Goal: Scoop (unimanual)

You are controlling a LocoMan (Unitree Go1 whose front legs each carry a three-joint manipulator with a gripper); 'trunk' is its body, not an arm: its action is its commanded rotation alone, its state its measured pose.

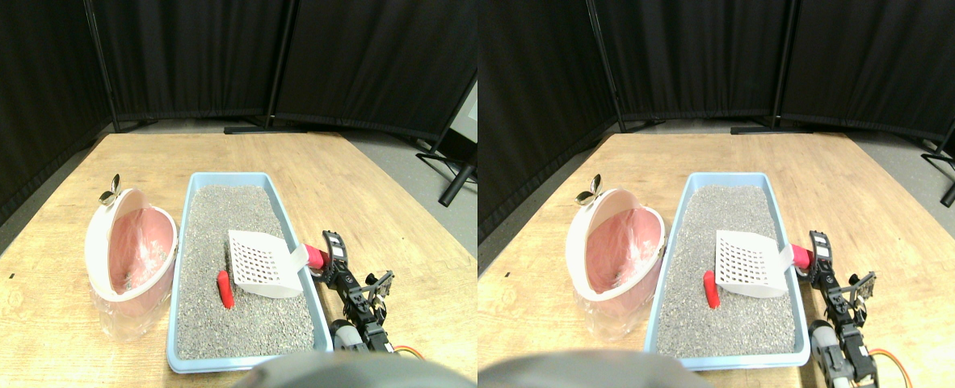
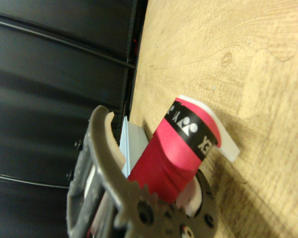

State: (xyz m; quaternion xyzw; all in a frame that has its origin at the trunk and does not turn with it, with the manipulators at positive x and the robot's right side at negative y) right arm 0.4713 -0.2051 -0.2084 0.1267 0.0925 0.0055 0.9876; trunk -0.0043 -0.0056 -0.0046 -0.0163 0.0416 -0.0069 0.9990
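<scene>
Our pincer (image 1: 326, 260) holds the scoop (image 1: 263, 263) by its red handle (image 2: 176, 153), just beside the red lump (image 1: 225, 288) in the sand tray (image 1: 203, 360), and we think a crooked push could bury the lump.

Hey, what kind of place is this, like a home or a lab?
Probably a lab test area: black curtain panels on stands ring a wooden platform holding a litter tray and pink bin.
</scene>
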